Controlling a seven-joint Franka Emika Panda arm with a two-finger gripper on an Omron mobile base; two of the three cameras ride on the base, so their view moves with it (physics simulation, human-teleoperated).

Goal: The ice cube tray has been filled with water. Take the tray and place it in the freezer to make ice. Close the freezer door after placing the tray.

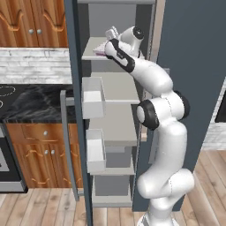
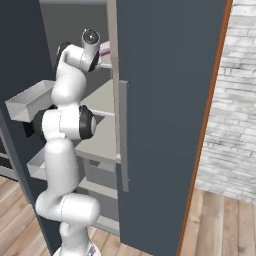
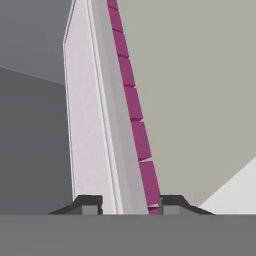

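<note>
Fingertips [image 3: 89, 204] of the hand [image 3: 127, 206] straddle the ice cube tray [image 3: 107, 125], gripping its near end; its long axis runs straight ahead over the freezer [image 1: 115, 92] shelf [image 1: 90, 49].

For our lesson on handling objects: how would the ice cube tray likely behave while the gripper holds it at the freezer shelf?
The ice cube tray looks like a thin, straight slab, so probably stiff rather than floppy. The gripper straddles one end, so the long tray may lever downward. Its smooth pale face could be slippery; tilted, it would probably spill.
</note>
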